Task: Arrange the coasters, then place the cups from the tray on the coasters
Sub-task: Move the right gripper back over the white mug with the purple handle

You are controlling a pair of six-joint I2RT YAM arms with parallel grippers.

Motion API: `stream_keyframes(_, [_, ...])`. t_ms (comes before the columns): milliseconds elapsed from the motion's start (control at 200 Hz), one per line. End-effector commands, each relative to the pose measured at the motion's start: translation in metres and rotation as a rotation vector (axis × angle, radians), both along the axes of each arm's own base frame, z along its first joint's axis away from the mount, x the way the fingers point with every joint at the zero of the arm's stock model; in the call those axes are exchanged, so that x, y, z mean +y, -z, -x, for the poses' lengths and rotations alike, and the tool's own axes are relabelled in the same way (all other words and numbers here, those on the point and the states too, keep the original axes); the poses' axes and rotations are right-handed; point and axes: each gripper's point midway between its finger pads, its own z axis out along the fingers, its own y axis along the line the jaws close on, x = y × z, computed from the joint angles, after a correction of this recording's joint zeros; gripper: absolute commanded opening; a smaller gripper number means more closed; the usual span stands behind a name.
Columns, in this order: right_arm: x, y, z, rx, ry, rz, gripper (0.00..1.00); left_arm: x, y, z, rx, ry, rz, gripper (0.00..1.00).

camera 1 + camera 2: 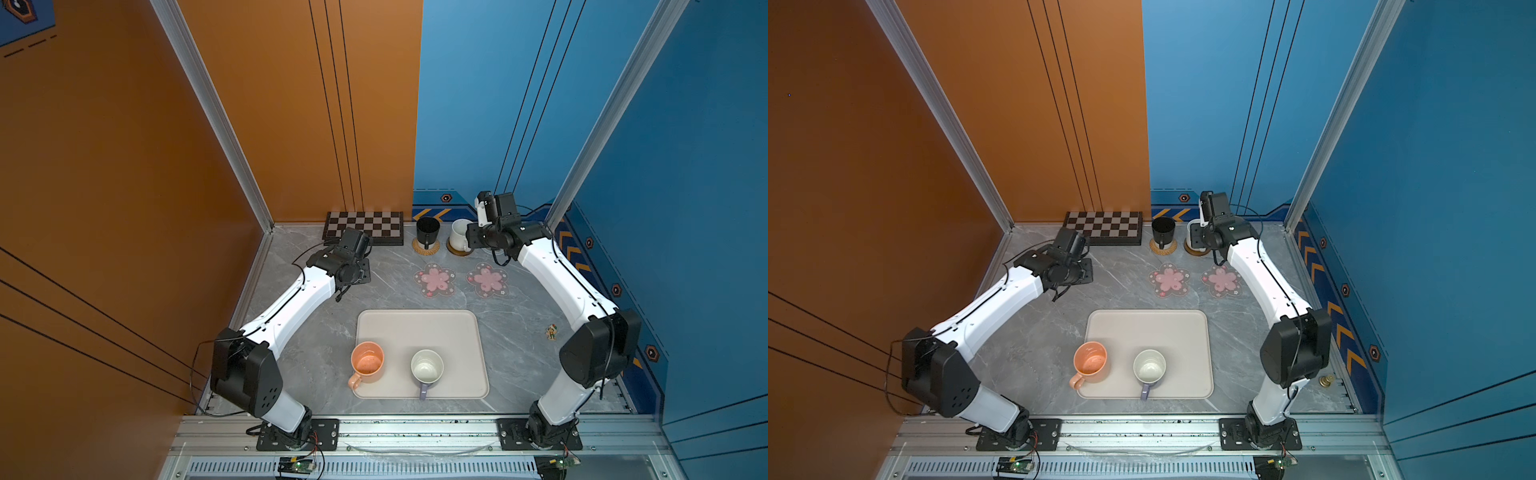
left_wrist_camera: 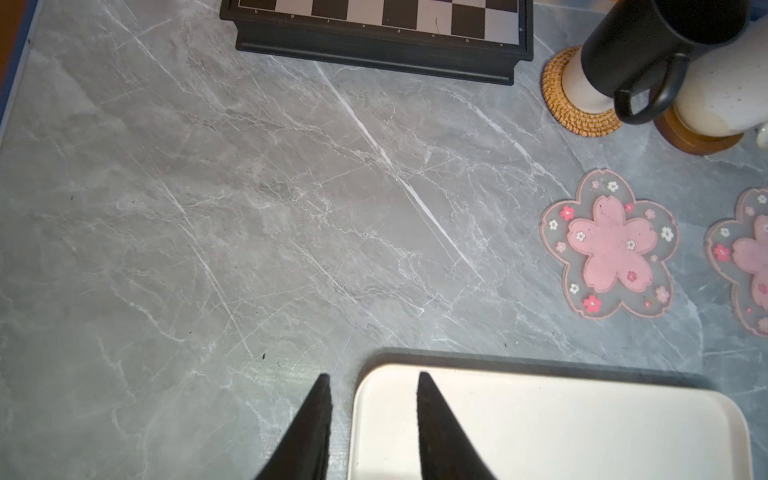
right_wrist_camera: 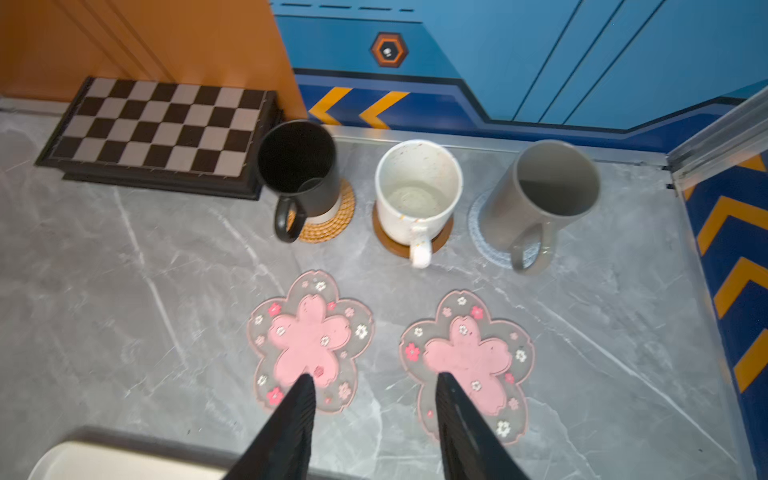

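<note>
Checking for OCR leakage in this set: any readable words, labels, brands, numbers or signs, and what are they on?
No word, brand or number reads clearly.
chessboard: a row of tiny marks along its border in the left wrist view, too small to read.
hexagon emblem on the blue wall: a sign without lettering.
yellow chevrons on the wall's lower band: arrows only.
No lettering shows anywhere else.

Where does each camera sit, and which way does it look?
Top views: high at the front, looking down; left arm, right arm, tray show.
Left wrist: on the left arm, looking down; left gripper, tray corner show.
Right wrist: on the right arm, looking toward the back; right gripper, grey mug show.
Shared: both wrist views see the black mug and chessboard.
</note>
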Motion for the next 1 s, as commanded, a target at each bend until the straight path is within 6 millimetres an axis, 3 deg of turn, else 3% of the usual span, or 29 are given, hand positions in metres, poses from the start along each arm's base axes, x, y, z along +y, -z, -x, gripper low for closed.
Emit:
stream_keyframes(0, [0.018, 0.008, 0.041, 0.034, -0.007, 0.000, 0.49, 0.019, 0.001, 0.027, 0.016, 0.004, -0.079, 0.37])
stream_keyframes(260, [0.069, 0.022, 0.149, 0.056, -0.109, 0.004, 0.50, 0.030, 0.009, 0.063, 0.019, -0.007, -0.047, 0.37])
stream_keyframes(581, [0.084, 0.038, 0.256, 0.148, -0.203, -0.008, 0.50, 0.030, 0.000, 0.087, -0.036, 0.017, -0.029, 0.37])
stream_keyframes(826, [0.100, 0.055, 0.313, 0.225, -0.260, -0.020, 0.50, 0.022, -0.004, 0.095, -0.052, 0.036, -0.008, 0.37])
stream_keyframes(846, [0.102, 0.059, 0.317, 0.233, -0.264, -0.017, 0.50, 0.023, 0.006, 0.100, -0.029, 0.040, -0.022, 0.37])
stream_keyframes(996, [0.119, 0.083, 0.345, 0.292, -0.288, 0.023, 0.49, 0.022, 0.009, 0.108, -0.027, 0.055, -0.020, 0.37])
